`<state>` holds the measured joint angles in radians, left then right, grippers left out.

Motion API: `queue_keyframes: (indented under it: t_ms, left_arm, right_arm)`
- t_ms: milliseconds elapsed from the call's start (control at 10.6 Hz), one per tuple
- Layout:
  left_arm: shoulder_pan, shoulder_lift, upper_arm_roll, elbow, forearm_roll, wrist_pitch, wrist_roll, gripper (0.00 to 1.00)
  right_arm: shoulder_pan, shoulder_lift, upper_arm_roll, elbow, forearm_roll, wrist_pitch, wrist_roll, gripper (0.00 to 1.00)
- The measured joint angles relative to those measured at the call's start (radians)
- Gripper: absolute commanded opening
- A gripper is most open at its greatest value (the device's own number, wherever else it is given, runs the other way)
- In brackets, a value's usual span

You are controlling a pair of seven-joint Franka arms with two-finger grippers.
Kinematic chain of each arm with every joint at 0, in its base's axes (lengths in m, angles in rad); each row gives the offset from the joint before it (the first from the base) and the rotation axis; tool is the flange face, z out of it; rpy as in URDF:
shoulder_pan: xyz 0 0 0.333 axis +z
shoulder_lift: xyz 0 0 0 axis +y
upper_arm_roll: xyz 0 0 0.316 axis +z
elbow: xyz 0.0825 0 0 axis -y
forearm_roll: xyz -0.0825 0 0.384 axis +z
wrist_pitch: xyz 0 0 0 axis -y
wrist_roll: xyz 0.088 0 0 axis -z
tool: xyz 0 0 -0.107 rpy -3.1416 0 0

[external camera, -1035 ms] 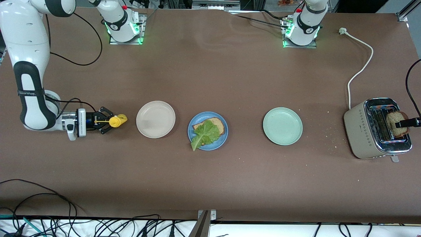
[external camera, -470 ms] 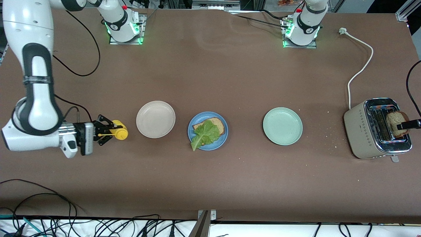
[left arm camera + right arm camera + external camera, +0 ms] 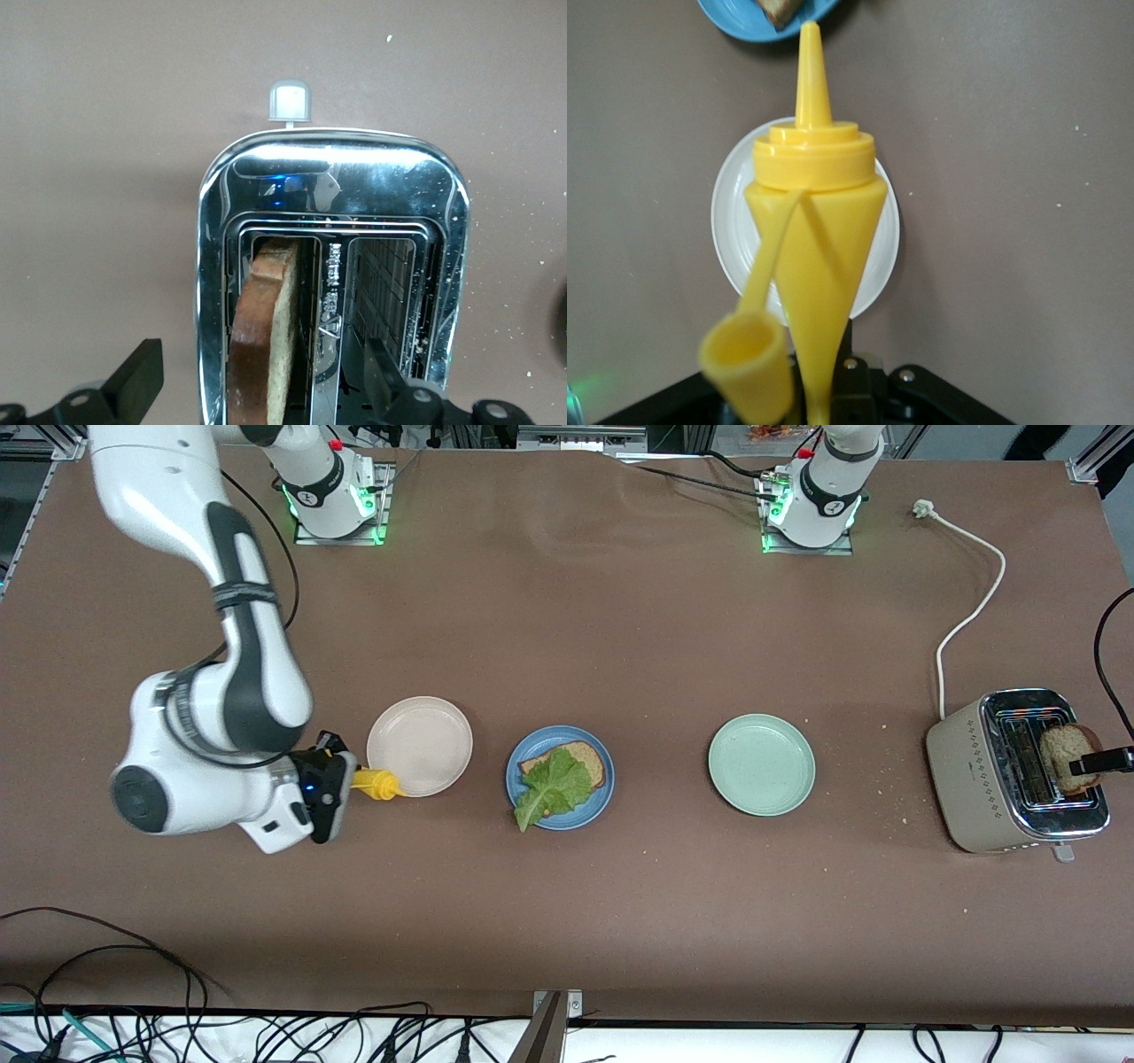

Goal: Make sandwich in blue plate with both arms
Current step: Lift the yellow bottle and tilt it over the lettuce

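While sauce comes next, by the look of it, right gripper point(image 3: 350, 782) clamped on yellow bottle point(image 3: 376, 783), carried tipped over, nozzle toward blue plate point(image 3: 524, 812) and cap dangling open on its strap point(image 3: 751, 341). Bottle now over edge of beige plate point(image 3: 419, 745), toward the right arm's end of the table. Blue plate mid-table, between beige and green plate point(image 3: 761, 764); holds one bread slice point(image 3: 580, 759) with lettuce point(image 3: 551, 786) laid on top, leaf tip over the rim. Second slice point(image 3: 263, 341) upright in toaster point(image 3: 1011, 771) slot at the left arm's end. Left gripper point(image 3: 266, 390) spread wide astride that slice, not yet closed — probably poised to lift it.
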<state>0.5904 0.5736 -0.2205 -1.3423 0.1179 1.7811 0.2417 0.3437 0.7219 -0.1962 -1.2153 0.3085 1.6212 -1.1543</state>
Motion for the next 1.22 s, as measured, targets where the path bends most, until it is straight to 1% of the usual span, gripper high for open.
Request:
queue_keyframes:
  t_ms: [188,470,847,1035,1223]
  left_arm:
    - [-0.001,0.0,-0.002,0.001,0.0,0.001,0.0,1.0]
    - [-0.003,-0.001,-0.003,0.001,0.0,0.001,0.0,1.0]
    - [-0.003,-0.001,-0.005,0.002,0.0,0.001,0.0,1.0]
    - [-0.003,-0.001,-0.004,0.002,0.0,0.001,0.0,1.0]
    - [-0.003,-0.001,-0.004,0.002,0.0,0.001,0.0,1.0]
  right_arm:
    - [0.093,0.0,-0.001,0.032,-0.175,0.0,0.065,0.08]
    - [0.192,0.001,-0.001,0.065,-0.376,0.0,0.183,0.08]
    - [0.381,0.005,0.0,0.069,-0.71,-0.002,0.329,0.08]
    - [0.469,0.023,0.001,0.068,-0.834,-0.004,0.396,0.08]
    - [0.529,0.055,0.0,0.068,-0.921,-0.005,0.444,0.08]
